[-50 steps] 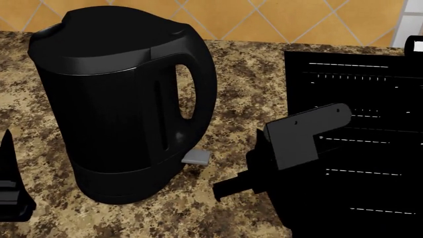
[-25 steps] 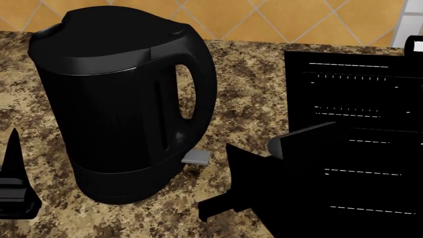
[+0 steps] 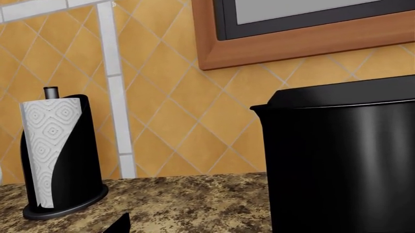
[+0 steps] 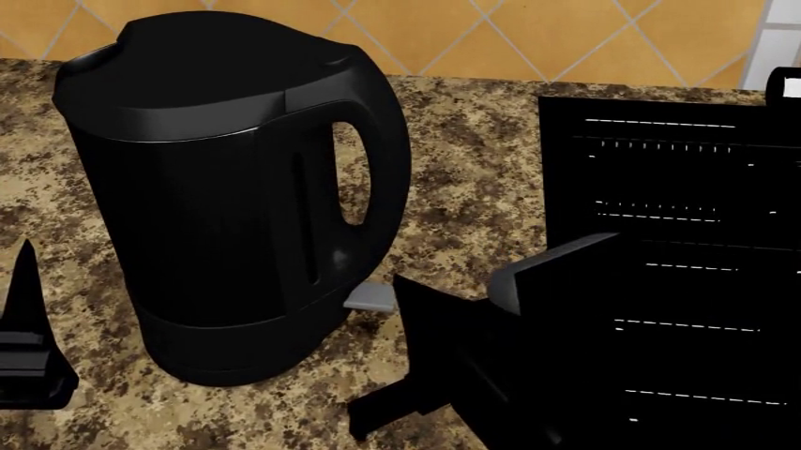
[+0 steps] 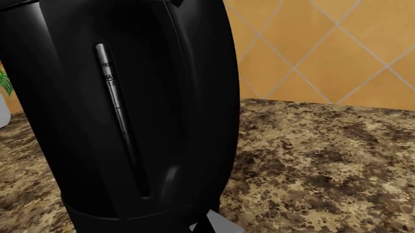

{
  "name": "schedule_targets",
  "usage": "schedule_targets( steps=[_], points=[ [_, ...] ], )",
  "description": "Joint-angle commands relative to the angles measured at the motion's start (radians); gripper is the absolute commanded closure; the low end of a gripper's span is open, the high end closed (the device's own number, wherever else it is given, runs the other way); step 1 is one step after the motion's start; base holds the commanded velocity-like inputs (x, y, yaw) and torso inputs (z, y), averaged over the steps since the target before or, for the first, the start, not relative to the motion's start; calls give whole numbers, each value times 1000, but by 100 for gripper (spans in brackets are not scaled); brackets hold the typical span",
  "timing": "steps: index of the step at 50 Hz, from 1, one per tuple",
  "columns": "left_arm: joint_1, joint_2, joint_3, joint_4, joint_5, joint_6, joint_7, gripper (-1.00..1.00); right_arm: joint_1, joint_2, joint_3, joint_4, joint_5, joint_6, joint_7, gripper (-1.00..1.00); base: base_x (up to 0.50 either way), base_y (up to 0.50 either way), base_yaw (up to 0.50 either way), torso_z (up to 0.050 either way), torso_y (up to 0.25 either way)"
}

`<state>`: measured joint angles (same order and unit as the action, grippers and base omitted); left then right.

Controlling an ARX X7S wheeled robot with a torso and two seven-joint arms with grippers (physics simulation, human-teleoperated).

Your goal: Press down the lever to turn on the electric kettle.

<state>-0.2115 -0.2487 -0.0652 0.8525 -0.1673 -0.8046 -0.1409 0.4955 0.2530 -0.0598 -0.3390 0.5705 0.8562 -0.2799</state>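
The electric kettle (image 4: 232, 197) is a tall glossy black jug standing on the speckled counter, its loop handle turned toward my right arm. The lever (image 4: 370, 297), a small light-grey tab, juts from its lower body below the handle. My right gripper (image 4: 403, 295) is black and shut, with its tip at the lever's outer end, covering part of it. In the right wrist view the kettle (image 5: 129, 111) fills the left side and the dark fingertip (image 5: 204, 224) overlaps the lever (image 5: 227, 227). My left gripper (image 4: 22, 300) is open and empty, left of the kettle (image 3: 343, 160).
A flat black stovetop (image 4: 676, 187) lies on the granite counter (image 4: 463, 169), right of the kettle and under my right arm. A paper towel roll on a black holder (image 3: 55, 155) stands by the tiled wall (image 3: 168, 97). A wood-framed panel (image 3: 292, 43) hangs above.
My right gripper has moved left across the counter from the stovetop's edge to the lever and now covers its outer end. The kettle and lever have not moved. The left gripper has shifted slightly.
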Motion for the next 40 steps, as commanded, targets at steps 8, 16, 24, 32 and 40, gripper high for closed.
schedule_targets(
  steps=[8, 16, 24, 32, 40],
  points=[
    [-2, -6, 2, 9, -10, -10, -11, -100, -21, 2, -106, 52, -64, -66, -21, 100, 0, 0, 0, 0, 0],
    [12, -7, 4, -4, -9, 19, -12, -100, 26, -17, -160, 189, -130, -112, -13, 100, 0, 0, 0, 0, 0],
    [7, -11, 8, -19, -11, 25, -13, -100, 118, -62, -171, 308, -157, -138, 6, 100, 0, 0, 0, 0, 0],
    [19, -14, -3, -31, -17, 48, -11, -100, 146, -79, -232, 405, -216, -162, 25, 100, 2, 0, 2, 0, 0],
    [31, -15, -9, -33, -23, 59, -14, -100, 160, -106, -296, 620, -284, -259, 22, 100, 9, 5, 8, 0, 0]
  ],
)
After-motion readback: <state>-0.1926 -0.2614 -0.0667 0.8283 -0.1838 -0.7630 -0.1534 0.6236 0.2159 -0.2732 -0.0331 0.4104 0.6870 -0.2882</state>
